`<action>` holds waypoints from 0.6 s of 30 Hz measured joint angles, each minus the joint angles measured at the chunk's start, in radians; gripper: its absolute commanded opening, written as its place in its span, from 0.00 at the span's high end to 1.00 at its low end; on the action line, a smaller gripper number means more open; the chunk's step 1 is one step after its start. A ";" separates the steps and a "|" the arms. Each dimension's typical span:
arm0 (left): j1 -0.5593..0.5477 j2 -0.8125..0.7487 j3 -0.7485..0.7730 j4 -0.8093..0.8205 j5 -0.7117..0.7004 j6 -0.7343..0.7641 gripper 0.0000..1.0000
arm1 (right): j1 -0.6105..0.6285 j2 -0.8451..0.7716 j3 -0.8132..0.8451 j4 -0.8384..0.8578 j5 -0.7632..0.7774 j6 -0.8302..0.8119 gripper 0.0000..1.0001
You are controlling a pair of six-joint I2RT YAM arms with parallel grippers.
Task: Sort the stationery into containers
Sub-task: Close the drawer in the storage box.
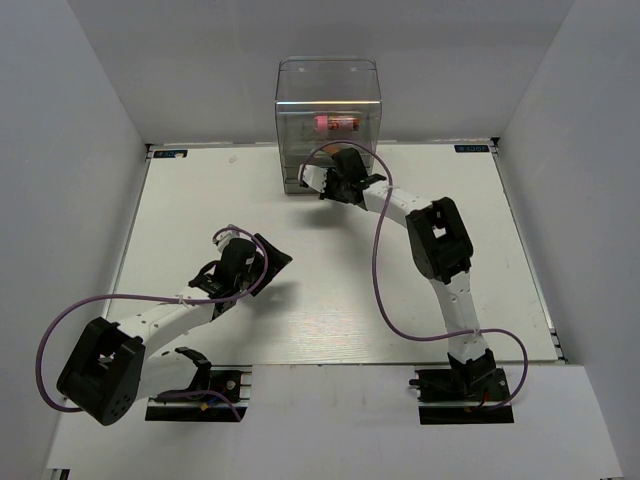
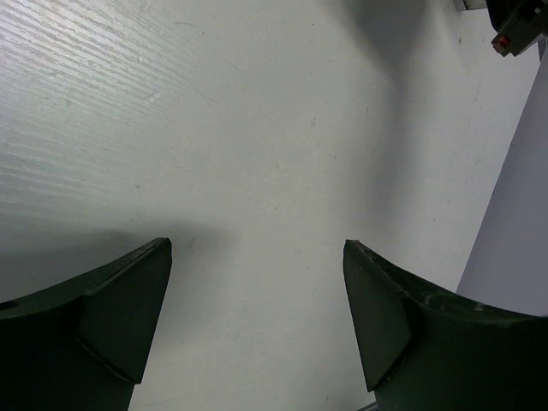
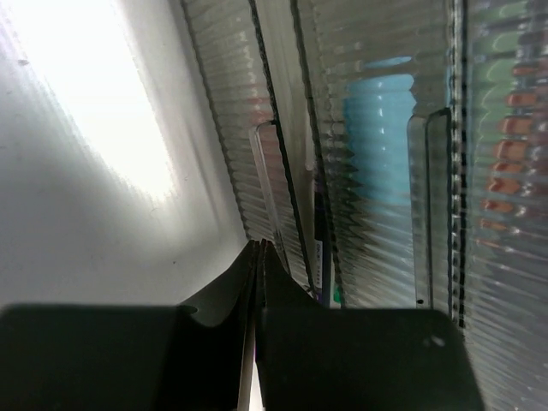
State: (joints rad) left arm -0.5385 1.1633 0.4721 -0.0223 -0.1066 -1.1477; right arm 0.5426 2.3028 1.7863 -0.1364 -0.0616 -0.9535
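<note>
The clear plastic cabinet stands at the table's far edge, with a fat pink marker lying in an upper drawer. My right gripper is low against the cabinet's front. In the right wrist view its jaws are shut together, with the tips touching a ribbed drawer front. Through the drawers I see a light-blue marker, an orange marker and a thin dark pen. My left gripper is open and empty over bare table.
The white table is walled by grey panels on the left, right and back. The right arm's purple cable loops over the table's middle. The left arm's cable hangs off the near left edge.
</note>
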 measured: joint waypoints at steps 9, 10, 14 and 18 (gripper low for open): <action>0.000 -0.003 0.000 0.000 0.000 0.000 0.09 | 0.017 0.000 -0.062 0.137 0.121 0.007 1.00; 0.000 -0.004 0.000 0.000 0.000 0.000 0.09 | 0.018 0.000 -0.074 0.153 0.135 0.008 1.00; 0.000 -0.007 0.000 0.000 0.000 0.000 0.09 | 0.019 0.000 -0.116 0.202 0.183 0.008 1.00; 0.000 -0.008 0.000 0.000 0.000 0.000 0.09 | 0.018 -0.038 -0.180 0.210 0.130 0.013 1.00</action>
State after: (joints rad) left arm -0.5385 1.1553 0.4721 -0.0223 -0.1062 -1.1477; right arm 0.5602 2.2646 1.6066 0.0738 0.0681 -0.9409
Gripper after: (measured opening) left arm 0.907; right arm 0.012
